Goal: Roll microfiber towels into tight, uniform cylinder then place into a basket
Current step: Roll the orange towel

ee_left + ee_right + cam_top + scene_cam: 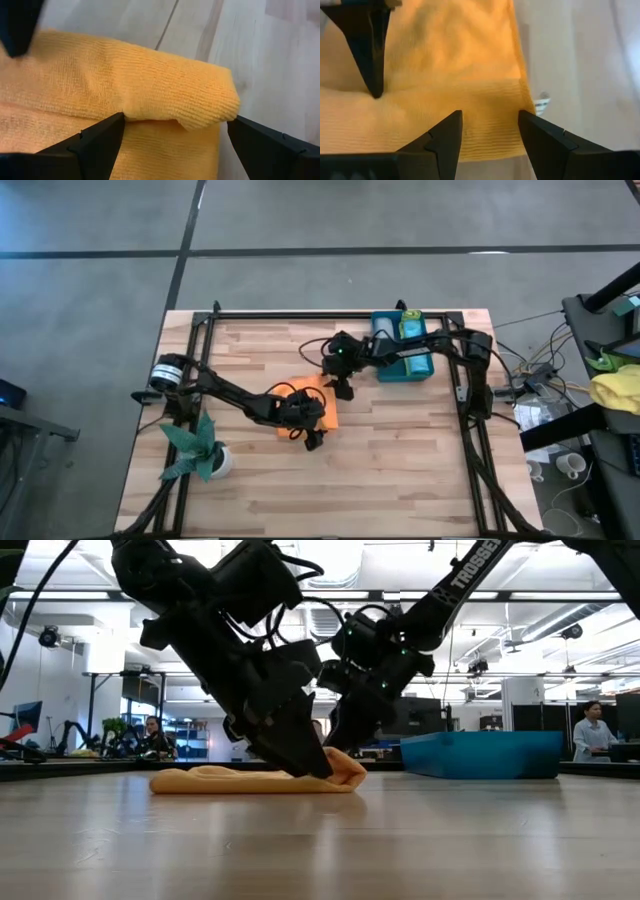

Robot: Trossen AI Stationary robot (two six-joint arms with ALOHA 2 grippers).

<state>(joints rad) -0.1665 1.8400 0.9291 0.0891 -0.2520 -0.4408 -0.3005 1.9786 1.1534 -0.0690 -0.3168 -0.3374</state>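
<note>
The orange microfiber towel point(326, 416) lies on the wooden table, one edge turned over into a low fold point(175, 95) that shows as a raised lump point(345, 770) in the low view. My left gripper point(175, 122) is open, slanting down, its fingers either side of the fold's end. My right gripper point(490, 120) is open, half as wide, just over the towel's edge point(520, 75) from the far side. The teal basket point(428, 366) stands at the far right. My left gripper comes slanting down from the near left. One fingertip point(112, 127) meets the cloth at the foot of the turned-over fold point(150, 112), and the other point(240, 127) stands beside the fold's end over bare wood. The towel lies on the table. Whether my right gripper touches the towel, I cannot tell.
Rolled cloths, one pale point(383, 330) and one green point(412, 328), lie in the basket. A leafy plant in a white pot point(200, 450) stands at the near left. Black frame rails point(300, 314) border the table. People show in the room beyond.
</note>
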